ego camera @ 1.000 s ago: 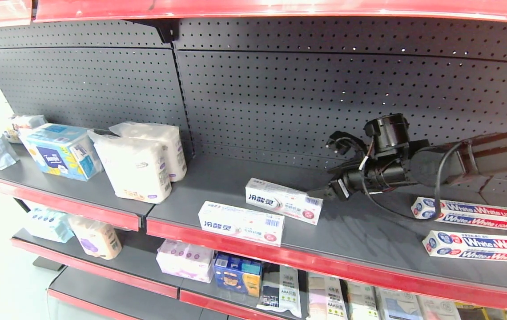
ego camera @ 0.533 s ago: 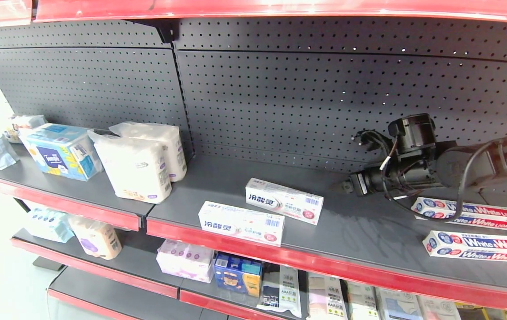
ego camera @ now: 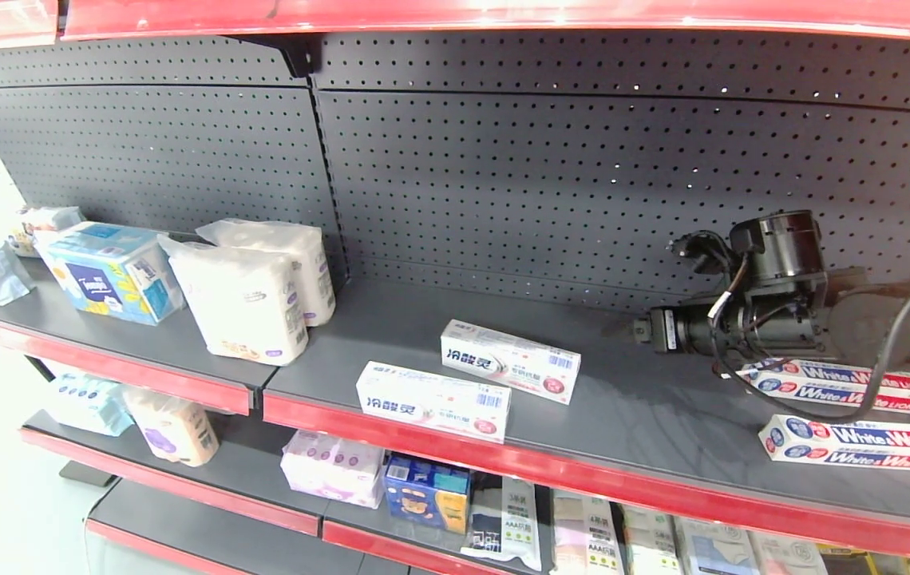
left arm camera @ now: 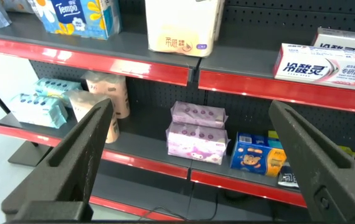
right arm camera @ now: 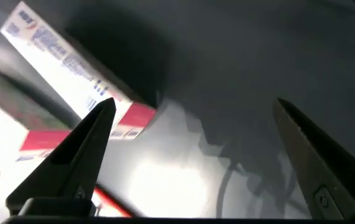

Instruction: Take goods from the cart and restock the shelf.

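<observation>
You're looking at a grey shelf (ego camera: 646,423): two toothpaste boxes (ego camera: 433,401) lie mid-shelf, two long boxes (ego camera: 862,441) far right. Paper packs (ego camera: 243,299) stand at the left.

Paper packs (ego camera: 243,299) L of toothpaste boxes (ego camera: 509,361)

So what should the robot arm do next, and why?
Probably pull the right tool back out from over the shelf, so it can fetch something new. The tool is open and empty, and the toothpaste box nearest it already lies flat on the shelf, apart from the tool.
</observation>
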Robot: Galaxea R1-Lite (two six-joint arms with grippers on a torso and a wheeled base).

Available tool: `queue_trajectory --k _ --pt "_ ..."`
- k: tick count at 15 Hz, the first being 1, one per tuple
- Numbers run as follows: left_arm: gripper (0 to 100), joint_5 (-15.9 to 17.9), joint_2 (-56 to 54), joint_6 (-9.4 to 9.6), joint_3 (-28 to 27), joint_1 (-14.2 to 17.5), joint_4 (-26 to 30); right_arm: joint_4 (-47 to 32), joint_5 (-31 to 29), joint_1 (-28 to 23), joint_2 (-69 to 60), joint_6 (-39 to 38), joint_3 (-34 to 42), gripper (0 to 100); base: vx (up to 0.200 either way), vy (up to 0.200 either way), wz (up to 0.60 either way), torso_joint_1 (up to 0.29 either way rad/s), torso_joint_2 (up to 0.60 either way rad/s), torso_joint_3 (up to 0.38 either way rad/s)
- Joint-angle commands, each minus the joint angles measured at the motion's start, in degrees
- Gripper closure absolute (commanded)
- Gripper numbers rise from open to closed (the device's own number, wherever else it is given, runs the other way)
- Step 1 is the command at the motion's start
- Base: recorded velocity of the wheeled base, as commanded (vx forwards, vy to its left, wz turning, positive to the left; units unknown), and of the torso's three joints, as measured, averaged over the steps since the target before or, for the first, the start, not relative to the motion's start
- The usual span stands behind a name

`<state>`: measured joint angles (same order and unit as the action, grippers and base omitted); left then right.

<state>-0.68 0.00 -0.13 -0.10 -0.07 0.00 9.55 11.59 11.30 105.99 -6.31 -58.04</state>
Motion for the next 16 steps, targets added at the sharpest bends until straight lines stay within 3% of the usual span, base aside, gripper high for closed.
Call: queue_trajectory --k 1,4,16 --pt "0 0.0 0.0 -0.04 0.0 0.0 0.0 -0.1 -0.8 -0.7 -3.2 -0.6 3.7 0 0.0 0.0 0.0 0.0 0.0 0.0" --pt "0 0.0 0.0 -0.04 0.1 0.0 0.0 -0.1 -6.0 1.0 -3.2 -1.1 6.2 0 0.0 0.0 0.0 0.0 0.0 0.0" --pt "0 0.0 0.0 -0.04 0.0 0.0 0.0 1.0 -8.3 5.0 1.5 -7.7 9.4 0 0.0 0.0 0.0 0.0 0.0 0.0"
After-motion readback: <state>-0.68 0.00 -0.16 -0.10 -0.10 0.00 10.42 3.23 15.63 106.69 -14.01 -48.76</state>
